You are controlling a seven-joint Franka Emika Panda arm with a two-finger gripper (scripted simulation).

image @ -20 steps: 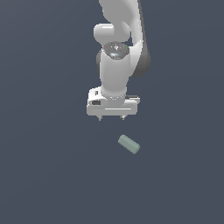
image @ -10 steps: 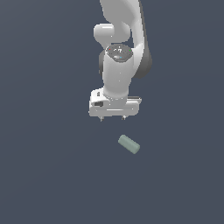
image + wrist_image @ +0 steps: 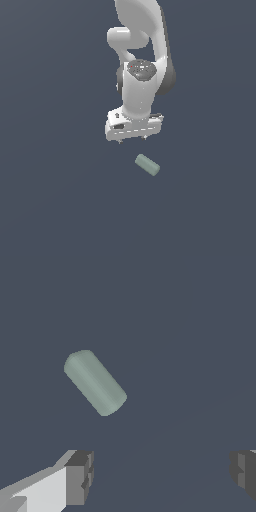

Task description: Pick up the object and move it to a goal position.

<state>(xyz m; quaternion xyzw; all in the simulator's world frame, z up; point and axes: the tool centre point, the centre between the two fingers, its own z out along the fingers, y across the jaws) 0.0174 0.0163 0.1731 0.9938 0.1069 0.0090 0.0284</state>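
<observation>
Sage-green bar (image 3: 147, 165) is seen lying flat on the dark grey floor (image 3: 55, 190), with its long axis turned diagonally, one rounded end pointing up toward the exterior view's left and the other down toward the exterior view's right. It is not touched by anything. The gripper (image 3: 132, 141) is held above it and a little to the exterior view's left, near the bar but clearly apart from it, at the end of the white arm (image 3: 142, 85), which comes down from the top of the picture. In the wrist view the bar (image 3: 95, 382) is shown whole against the floor (image 3: 190, 331), and the two grey fingers (image 3: 80, 477) are seen far from each other, one at each side of the picture, so the gripper (image 3: 161, 472) is spread wide and nothing is held between its fingers. The bar is not placed in the gap between them; it lies off to one side, closer to one finger than to the other. Compared with the picture taken half a second ago, the bar is found in the same place and with the same angle, and the gripper has been lowered only very slightly, while its white body is tilted a little more.
</observation>
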